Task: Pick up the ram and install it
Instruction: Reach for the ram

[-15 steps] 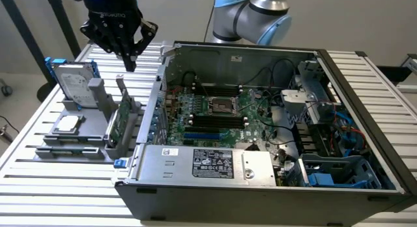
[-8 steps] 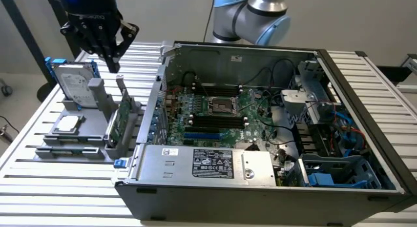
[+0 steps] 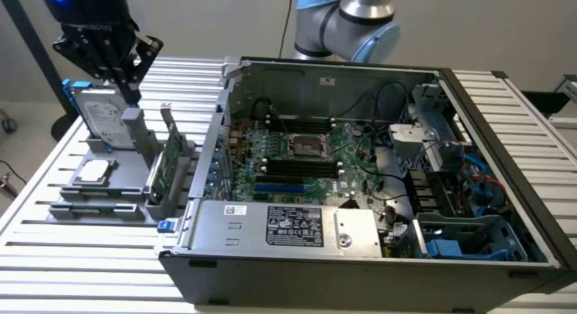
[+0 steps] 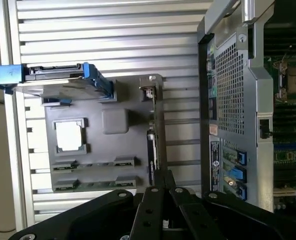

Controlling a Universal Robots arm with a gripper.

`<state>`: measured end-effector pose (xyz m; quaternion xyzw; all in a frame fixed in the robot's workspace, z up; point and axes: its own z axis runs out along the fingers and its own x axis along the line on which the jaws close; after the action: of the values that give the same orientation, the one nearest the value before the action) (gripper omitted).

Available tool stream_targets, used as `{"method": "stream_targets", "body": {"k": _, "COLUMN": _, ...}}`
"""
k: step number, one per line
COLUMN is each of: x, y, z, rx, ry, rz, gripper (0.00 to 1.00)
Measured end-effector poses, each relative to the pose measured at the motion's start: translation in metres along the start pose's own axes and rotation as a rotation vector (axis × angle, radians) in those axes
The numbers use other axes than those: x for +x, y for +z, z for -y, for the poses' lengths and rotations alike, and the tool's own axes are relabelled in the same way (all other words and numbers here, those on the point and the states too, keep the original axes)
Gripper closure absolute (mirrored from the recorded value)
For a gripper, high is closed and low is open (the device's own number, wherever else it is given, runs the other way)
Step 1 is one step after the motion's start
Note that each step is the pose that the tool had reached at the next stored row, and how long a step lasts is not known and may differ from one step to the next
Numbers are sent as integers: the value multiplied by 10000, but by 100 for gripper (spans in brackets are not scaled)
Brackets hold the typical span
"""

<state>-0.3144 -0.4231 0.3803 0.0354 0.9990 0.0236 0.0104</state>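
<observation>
**RAM: seated in holder, not yet lifted**

- Worktop (image 3: 54,260): slatted metal; carries everything listed here.
- Case (image 3: 361,273): open, at the exterior view's right. The black slots (image 3: 298,167) lie on its floor, ringed by walls and loose cables, so any approach looks best made from straight above.
- Holder (image 4: 95,145): grey, just beside the case.
- Hard drive (image 3: 101,115): upright at the holder's far end, well apart from the ram.
- Card (image 3: 161,171): green, on edge, taller than the ram slots. It is the nearest obstacle.
- Gripper (image 3: 132,96): above the holder, jaws fully closed, holding nothing.
- CPU (image 3: 93,171): flat in its pocket, next to the ram's slot.
- Ram (image 4: 122,161): apparently sunk on edge in a long holder slot, with only slivers showing. I cannot tell which of the two slots. Judged light, stiff, thin and fragile, so grip the flat faces at mid-length and keep off the contact edge.
</observation>
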Motion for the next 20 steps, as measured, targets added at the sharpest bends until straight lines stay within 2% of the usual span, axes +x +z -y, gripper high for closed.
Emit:
{"method": "stream_targets", "body": {"k": 7, "x": 317, "y": 48, "z": 49, "rx": 10, "ry": 0, "rz": -7, "gripper": 89}}
{"method": "stream_targets", "body": {"k": 17, "x": 758, "y": 137, "z": 111, "rx": 82, "ry": 3, "rz": -95, "gripper": 89}}
{"method": "stream_targets", "body": {"k": 20, "x": 826, "y": 159, "z": 131, "rx": 103, "ry": 4, "rz": -165, "gripper": 89}}
